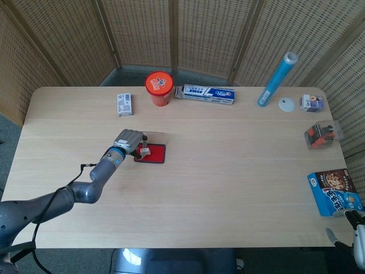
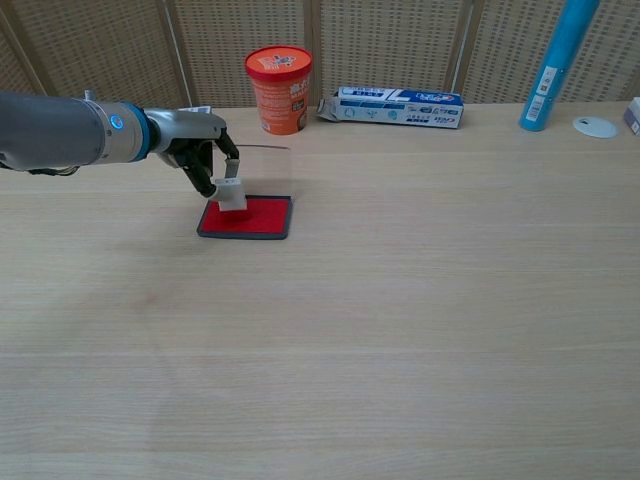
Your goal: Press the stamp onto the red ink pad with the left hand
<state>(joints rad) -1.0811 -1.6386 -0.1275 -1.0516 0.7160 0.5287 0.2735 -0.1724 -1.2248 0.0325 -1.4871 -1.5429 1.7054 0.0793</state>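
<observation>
Red ink pad (image 2: 262,217), one stamp (image 2: 233,194).

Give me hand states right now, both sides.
Left hand: holds the stamp, set down on the red ink pad.
Right hand: only part shows at the head view's edge; open and empty.

Right robot hand (image 1: 358,251) cut off at the head view's corner (fingers mostly in frame, spread open).

A staged robot test room: woven wicker screens (image 1: 171,34) stand behind a pale wooden table (image 1: 228,188), with assorted packaged groceries scattered along the table's far and right edges.
</observation>
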